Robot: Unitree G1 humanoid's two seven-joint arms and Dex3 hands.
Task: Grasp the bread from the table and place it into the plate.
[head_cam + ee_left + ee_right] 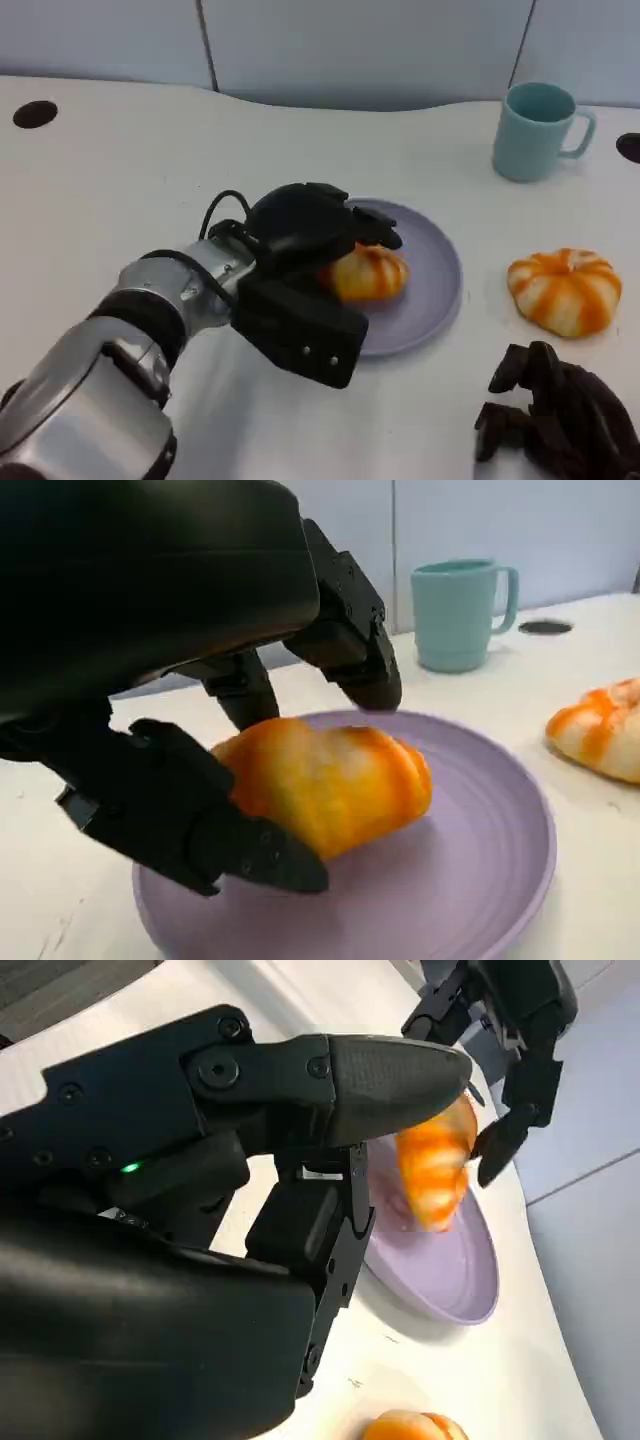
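An orange-and-white striped bread roll (372,272) lies on the lilac plate (430,300) at the table's middle. My left hand (300,270) reaches over the plate's near-left rim and opens around the roll, thumb on one side and fingers on the other. In the left wrist view the roll (330,785) touches the plate (480,880) with the fingers (350,650) arched over it. The right wrist view shows the roll (435,1165) tilted above the plate (450,1280). My right hand (560,420) rests at the near right, holding nothing.
A second striped roll (565,290) lies on the table right of the plate. A light blue mug (535,130) stands at the back right. Dark round holes (35,113) mark the tabletop at its far left and far right edges.
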